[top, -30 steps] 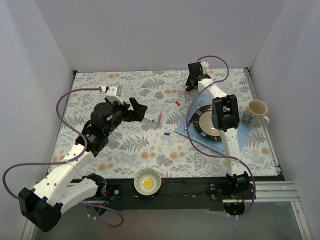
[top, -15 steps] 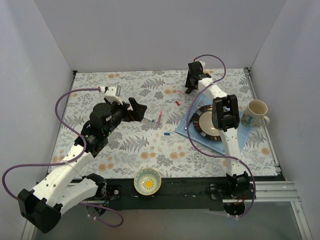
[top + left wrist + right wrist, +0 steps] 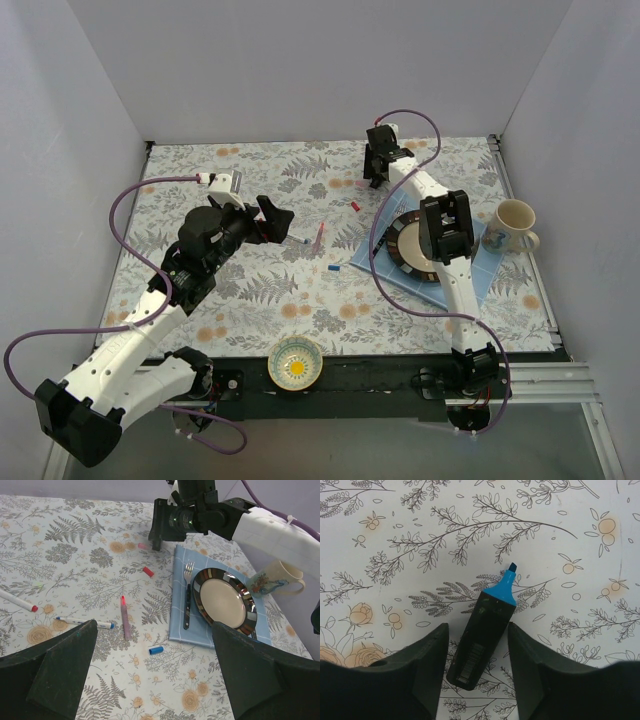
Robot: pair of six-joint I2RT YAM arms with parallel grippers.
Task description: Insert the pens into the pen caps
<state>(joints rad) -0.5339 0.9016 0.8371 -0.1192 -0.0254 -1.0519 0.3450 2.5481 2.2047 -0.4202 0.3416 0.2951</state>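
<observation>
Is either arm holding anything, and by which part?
Left gripper: nothing. Right gripper flanks the black marker at its rear half; whether it is clamped cannot be told.

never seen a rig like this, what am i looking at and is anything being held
Two white robot arms are bolted to a table, each ending in a two-finger gripper. The wide picture is from a fixed camera above and behind them. The other two are from cameras on the wrists; the dark shapes at their lower edges are the gripper fingers. On the tablecloth lie a pink pen, two white pens, a red cap, a blue cap, a fork and plate on a blue napkin, a mug, plus a bowl at the near edge. Nothing is held. The left gripper is open, facing the pens. The right gripper is open, its fingers either side of a black marker with a light-blue end lying there.
</observation>
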